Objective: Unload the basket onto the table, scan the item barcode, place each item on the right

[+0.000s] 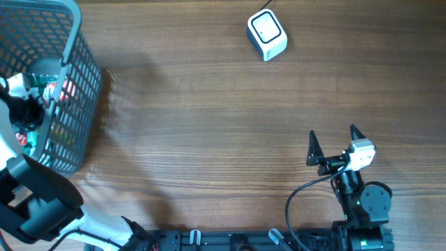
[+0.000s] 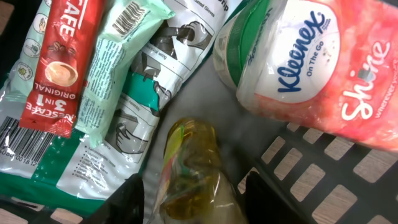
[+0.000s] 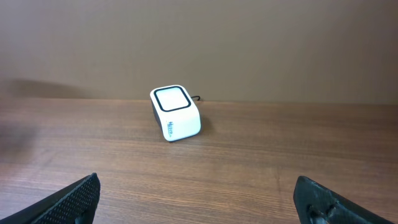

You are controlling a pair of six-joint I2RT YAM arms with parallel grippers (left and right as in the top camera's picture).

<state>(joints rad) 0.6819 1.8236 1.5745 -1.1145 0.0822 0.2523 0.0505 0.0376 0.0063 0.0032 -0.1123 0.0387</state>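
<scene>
My left gripper (image 2: 194, 199) is down inside the dark mesh basket (image 1: 73, 90). Its two black fingers (image 2: 134, 202) flank a yellowish plastic bottle (image 2: 189, 168) lying on the basket floor. They stand very close to its sides, and I cannot tell whether they press on it. From overhead, the left arm (image 1: 24, 111) reaches into the basket and hides its jaws. The white barcode scanner (image 1: 267, 35) sits at the far side of the table, also visible from the right wrist (image 3: 175, 113). My right gripper (image 1: 333, 139) hovers open and empty near the front right.
The basket also holds a red Nescafe sachet (image 2: 53, 68), a mint-green packet with a barcode (image 2: 121, 56), a green and white pouch (image 2: 37, 143) and a Kleenex tissue pack (image 2: 311, 62). Bare wooden table (image 1: 209, 125) lies between basket and scanner.
</scene>
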